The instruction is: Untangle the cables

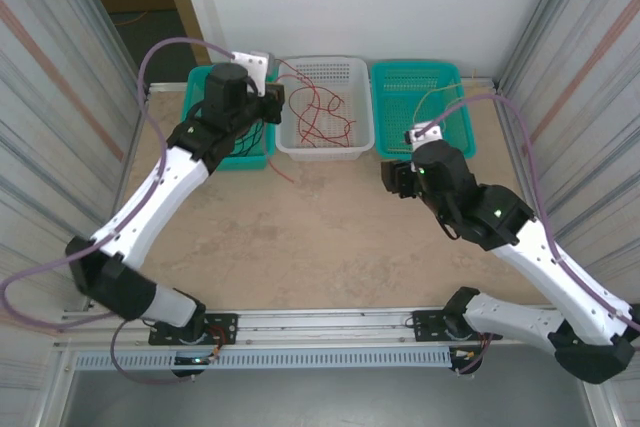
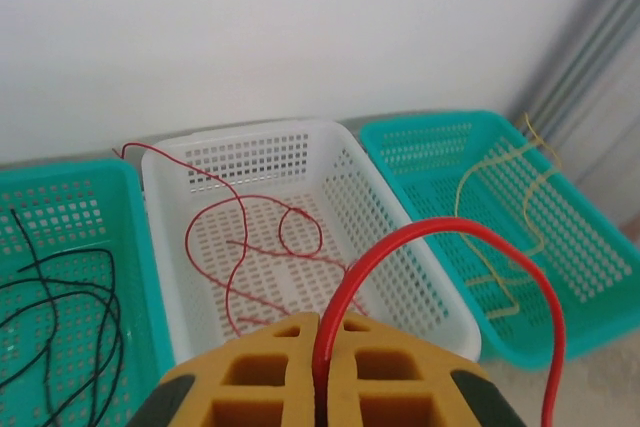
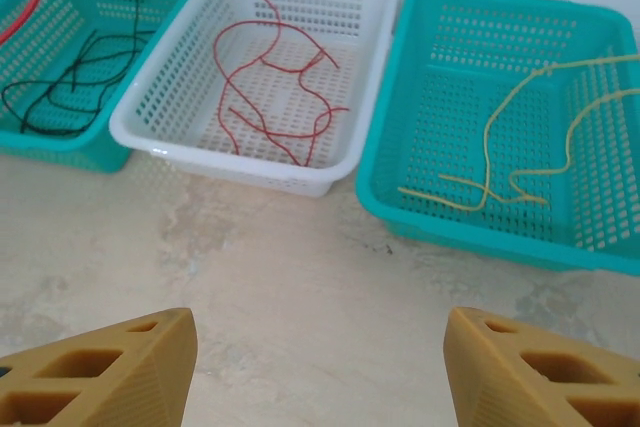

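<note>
Along the bench's (image 3: 320, 287) far edge, black cables (image 3: 70, 87), red cables (image 3: 285, 97) and yellow cables (image 3: 500, 162) lie in separate baskets (image 3: 230, 165) — left fingers (image 2: 255, 372) pinch a looping red cable (image 2: 450, 226); right fingers (image 3: 110, 367) spread wide, empty.

Baskets: three in all.
Teal baskets: two, the left teal basket (image 3: 70, 147) and the right teal basket (image 3: 470, 232).
White basket (image 3: 230, 162): one, between the teal pair.
Red cables (image 2: 240, 197): a tangle in the white basket, number not countable, plus a single red cable (image 2: 440, 229) pinched in the left claw (image 2: 318, 347).
Black cables (image 3: 137, 17): a few strands, exact count unclear.
Yellow cables (image 3: 487, 147): two, as far as the strands can be followed.
Arms: two, the left arm (image 1: 160, 197) and the right arm (image 1: 520, 247).
Claws: two, counting the right claw (image 3: 320, 347).
</note>
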